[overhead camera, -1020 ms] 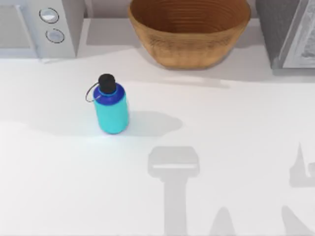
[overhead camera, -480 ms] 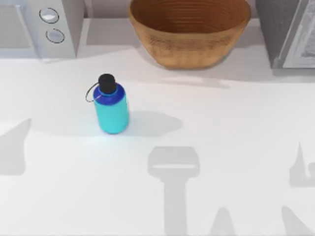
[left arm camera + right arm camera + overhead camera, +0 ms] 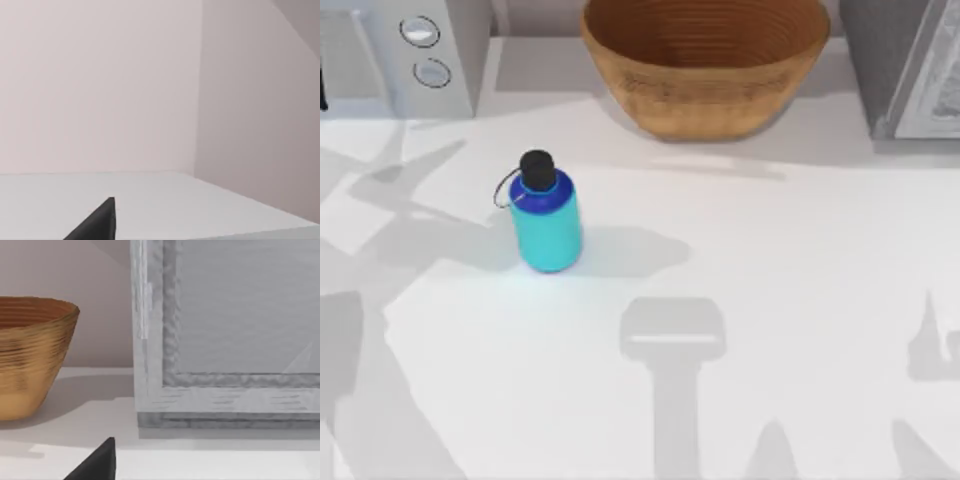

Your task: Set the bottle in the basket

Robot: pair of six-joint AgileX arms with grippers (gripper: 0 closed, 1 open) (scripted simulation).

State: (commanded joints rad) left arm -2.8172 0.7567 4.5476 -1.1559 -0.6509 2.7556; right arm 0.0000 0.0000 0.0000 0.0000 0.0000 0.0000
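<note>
Small turquoise cylindrical bottle (image 3: 547, 215) (black cap up) stands upright left of the white tabletop's (image 3: 790, 300) centre; round tan wicker basket (image 3: 706, 62) at its far edge. Gripper states: cannot tell.

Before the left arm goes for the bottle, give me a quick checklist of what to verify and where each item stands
1. Bottle upright on the table, cap on: ok.
2. Bottle free of any grip, nothing touching it: ok.
3. Basket upright at the table's back edge, mouth open, nothing seen inside: ok.
4. Table between bottle and basket free of obstacles: ok.
5. Left tool open and ready: cannot tell; just a dark tip shows in the left wrist view.
6. Right tool out of the way: ok, it looks toward the basket and a grey appliance, far from the bottle.
</note>
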